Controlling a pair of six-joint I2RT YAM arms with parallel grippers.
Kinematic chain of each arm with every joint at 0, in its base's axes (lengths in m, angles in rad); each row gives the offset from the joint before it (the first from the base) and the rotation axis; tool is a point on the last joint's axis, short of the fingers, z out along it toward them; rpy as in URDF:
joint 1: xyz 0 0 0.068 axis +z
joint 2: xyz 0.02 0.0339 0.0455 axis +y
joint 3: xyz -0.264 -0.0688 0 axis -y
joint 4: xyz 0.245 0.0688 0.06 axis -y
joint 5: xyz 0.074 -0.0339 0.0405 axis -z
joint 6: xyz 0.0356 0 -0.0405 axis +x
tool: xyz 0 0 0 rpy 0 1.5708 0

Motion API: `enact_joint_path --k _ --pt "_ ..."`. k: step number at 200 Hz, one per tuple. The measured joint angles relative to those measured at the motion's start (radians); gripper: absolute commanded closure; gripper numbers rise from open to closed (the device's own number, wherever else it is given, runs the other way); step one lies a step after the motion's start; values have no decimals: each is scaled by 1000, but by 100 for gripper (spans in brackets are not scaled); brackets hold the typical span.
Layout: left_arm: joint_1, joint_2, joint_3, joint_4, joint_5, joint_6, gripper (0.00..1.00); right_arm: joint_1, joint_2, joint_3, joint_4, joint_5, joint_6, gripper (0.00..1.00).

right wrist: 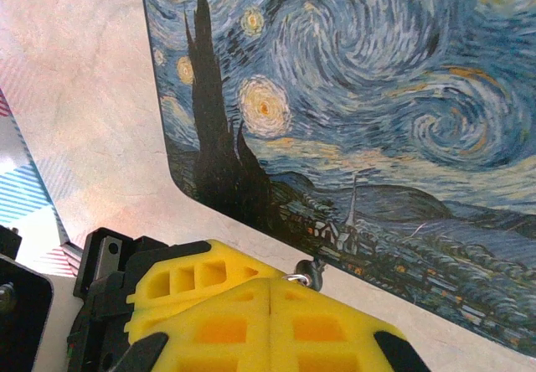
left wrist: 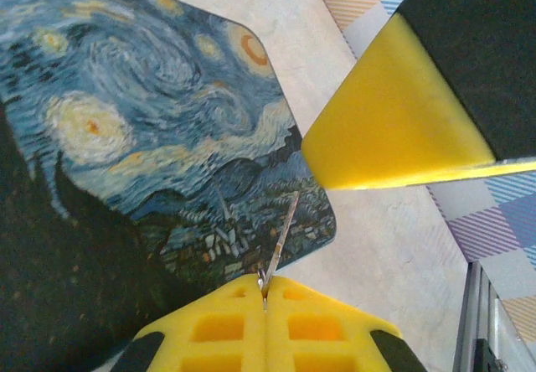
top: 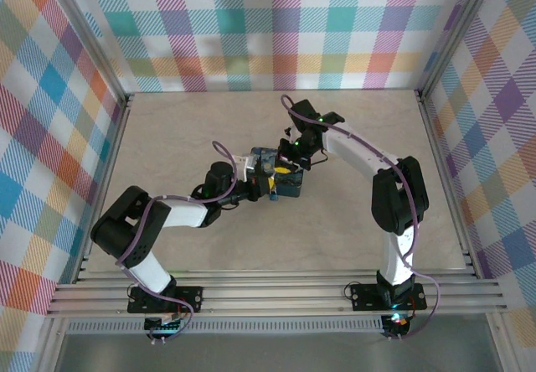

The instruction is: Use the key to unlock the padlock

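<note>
Left gripper [left wrist: 265, 286]: I see its yellow pads pressed flat together, clenched on the key.
Key [left wrist: 281, 236]: thin and silvery, it stands out from the seam between the left pads and leans a little to the right, its tip over the lower right corner of the box.
Right gripper [right wrist: 270, 284]: my wrist view shows the pads closed tight, seam to seam, with a small metal loop beside them at the left gripper's tip.
Padlock [right wrist: 309, 272]: that loop is all I can make out, and I take it for the shackle; the body is not in clear view. It sits just off the near edge of the box, above bare table.
Box [left wrist: 151, 121]: square, dark blue, printed with a swirling night-sky painting, lying flat on the table [left wrist: 394, 246].
Arms: in the overhead view I see both reaching in to meet over the box near the middle of the table, left from the lower left, right from the right.
Gap between grippers: from the left wrist, one right pad [left wrist: 385, 129] hangs just above and to the right of the key, not touching it.
</note>
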Motion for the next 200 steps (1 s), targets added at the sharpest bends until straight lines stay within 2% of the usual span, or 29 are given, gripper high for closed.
enact_joint_path --k 15,51,90,125,153,200 --pt "0 -14 -21 -6 -10 0 100 0 0 -1 2 15 -4 100" --pt "0 -126 -118 -92 -58 16 100 27 -58 -136 74 118 -25 80" --pt "0 -293 -162 -263 -102 72 100 145 -153 -314 139 281 -26 61" --pt "0 -402 -164 -381 -127 115 100 243 -154 -349 204 362 -19 44" --pt "0 -437 -178 -442 -140 125 100 267 -81 -295 207 438 -16 40" --pt "0 -494 -205 -503 -160 124 100 266 6 -248 205 576 -23 40"
